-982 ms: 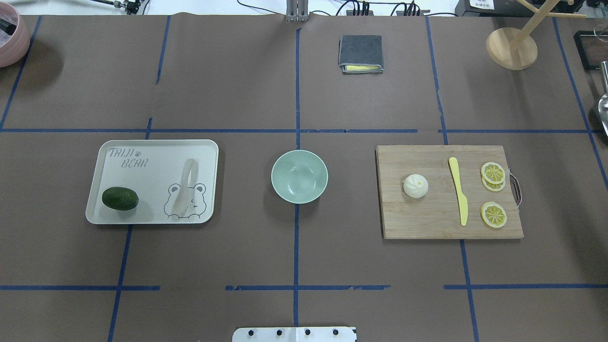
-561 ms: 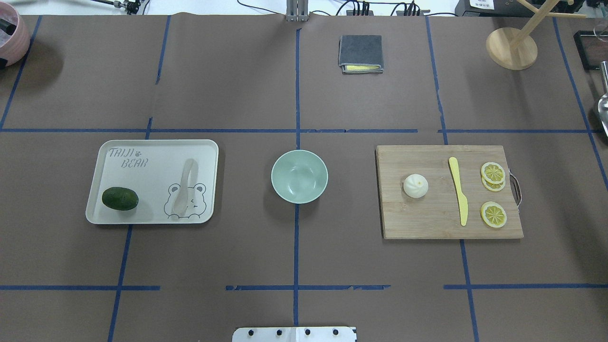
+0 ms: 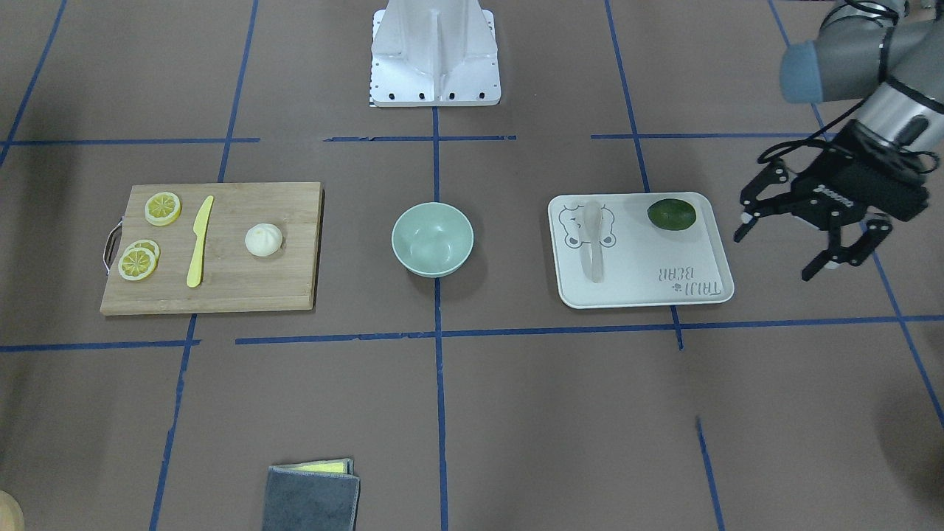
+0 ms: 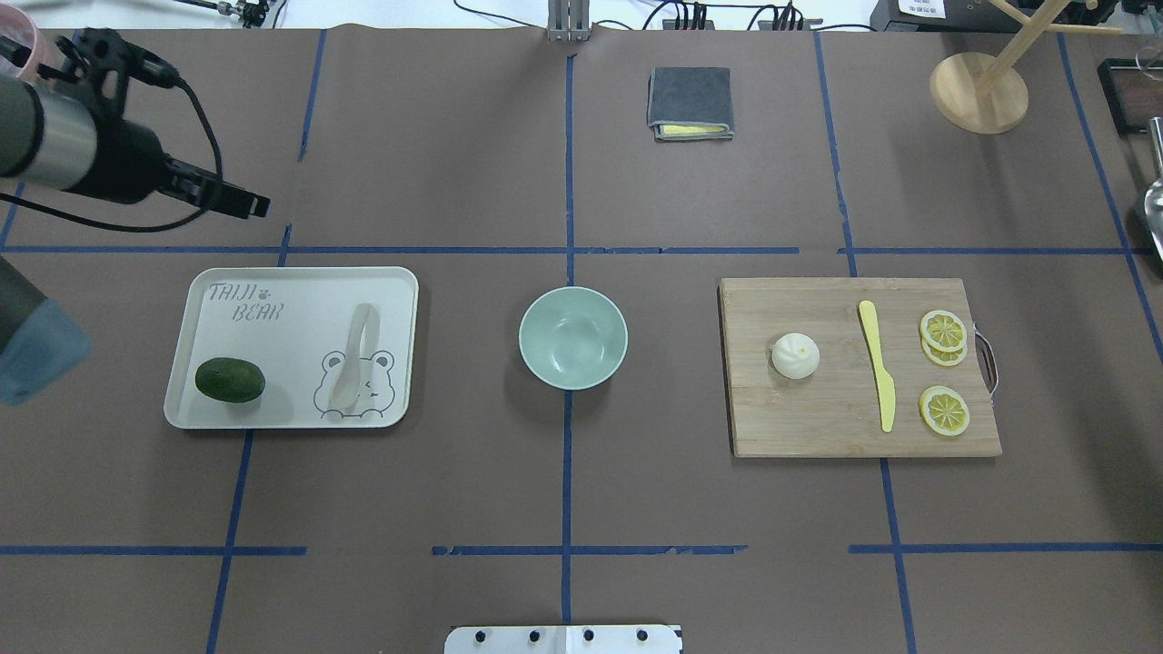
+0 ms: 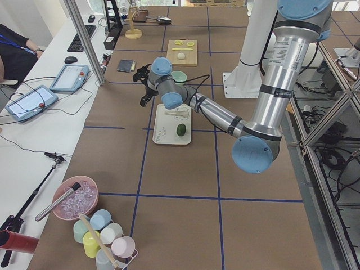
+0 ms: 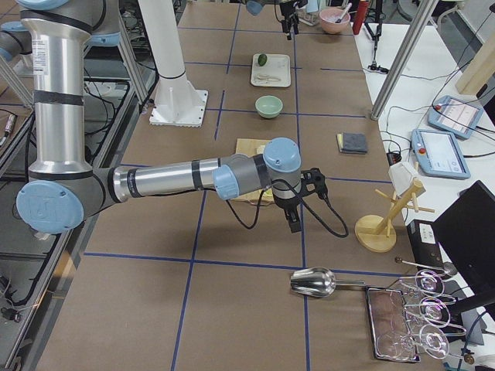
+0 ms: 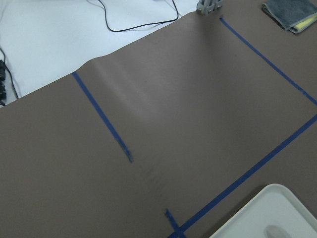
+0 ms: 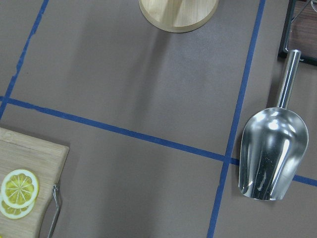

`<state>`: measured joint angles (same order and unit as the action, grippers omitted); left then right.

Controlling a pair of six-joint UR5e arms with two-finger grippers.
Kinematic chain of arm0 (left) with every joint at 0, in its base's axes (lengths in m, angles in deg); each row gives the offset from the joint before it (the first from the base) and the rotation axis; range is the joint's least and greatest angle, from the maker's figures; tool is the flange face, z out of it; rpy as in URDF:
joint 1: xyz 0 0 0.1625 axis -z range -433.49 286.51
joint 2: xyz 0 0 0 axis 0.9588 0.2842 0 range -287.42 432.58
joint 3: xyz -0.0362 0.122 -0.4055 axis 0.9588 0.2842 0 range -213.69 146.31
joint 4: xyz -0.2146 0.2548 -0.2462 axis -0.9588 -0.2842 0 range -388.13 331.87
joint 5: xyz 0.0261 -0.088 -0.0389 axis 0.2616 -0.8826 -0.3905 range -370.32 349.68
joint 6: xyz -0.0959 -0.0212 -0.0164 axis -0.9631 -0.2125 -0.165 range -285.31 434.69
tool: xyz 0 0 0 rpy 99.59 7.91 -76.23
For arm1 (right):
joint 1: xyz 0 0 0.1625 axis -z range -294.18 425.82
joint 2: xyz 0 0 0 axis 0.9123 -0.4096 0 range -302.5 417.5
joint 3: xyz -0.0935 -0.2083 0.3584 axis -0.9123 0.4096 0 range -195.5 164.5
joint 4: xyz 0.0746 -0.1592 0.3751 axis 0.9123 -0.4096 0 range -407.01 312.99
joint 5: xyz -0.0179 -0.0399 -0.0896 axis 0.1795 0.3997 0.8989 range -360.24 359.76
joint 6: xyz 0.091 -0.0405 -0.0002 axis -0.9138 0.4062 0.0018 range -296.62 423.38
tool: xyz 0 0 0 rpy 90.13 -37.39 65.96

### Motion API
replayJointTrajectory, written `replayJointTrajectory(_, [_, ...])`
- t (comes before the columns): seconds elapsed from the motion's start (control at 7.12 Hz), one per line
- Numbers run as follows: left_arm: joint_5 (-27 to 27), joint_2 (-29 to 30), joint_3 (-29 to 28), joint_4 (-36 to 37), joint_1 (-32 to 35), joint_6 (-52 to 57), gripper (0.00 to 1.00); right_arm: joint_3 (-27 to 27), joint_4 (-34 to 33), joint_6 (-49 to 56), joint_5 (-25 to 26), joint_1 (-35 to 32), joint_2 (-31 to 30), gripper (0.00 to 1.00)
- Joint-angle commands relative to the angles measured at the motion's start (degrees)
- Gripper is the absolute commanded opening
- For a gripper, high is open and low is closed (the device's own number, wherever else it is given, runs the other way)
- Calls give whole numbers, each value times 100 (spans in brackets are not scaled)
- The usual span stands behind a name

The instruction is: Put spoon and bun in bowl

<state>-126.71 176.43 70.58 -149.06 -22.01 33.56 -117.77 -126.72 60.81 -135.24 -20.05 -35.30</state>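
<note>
From across the table the left jaws showed plainly: spread wide, gripping nothing, hanging in the air just off the tray's (image 3: 641, 284) outer side. The overhead view caught the same left arm (image 4: 64, 141) only edge-on, reaching in past the tray's far corner, so the gap between the fingers did not show there. The left wrist camera looked down on bare brown surface (image 7: 163, 124), one tray corner and the folded cloth (image 7: 292, 15).

The right jaws turned up only in the right side view, high over the surface beyond the board (image 6: 246, 147), and they were wide open. The right wrist camera took in what the overhead barely clipped: a steel scoop (image 8: 270, 153) lying on the surface, plus the board's handle corner with lemon slices (image 8: 19, 192).

The spoon (image 4: 354, 363) lay on the tray across the bear print, near a dark green fruit (image 4: 230, 380). The bun (image 4: 795, 355) sat upright on the board, beside the yellow knife (image 4: 877, 363). The bowl (image 4: 572, 304) stood between tray and board, well apart from both.
</note>
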Motion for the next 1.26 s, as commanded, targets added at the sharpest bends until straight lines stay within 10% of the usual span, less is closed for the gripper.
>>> replayJointTrajectory(0.0, [1289,151,-257,114,-1257,-1619,100,15,0,2,-9,0,-2,100])
replayJointTrajectory(0.7, [2013,354,-786,114,-1895,-2346,75,24,0,2,-9,0,-2,100])
replayJointTrajectory(1.12, [2024,390,-812,114,-1957,-2356,20,59,0,2,-9,0,-2,100])
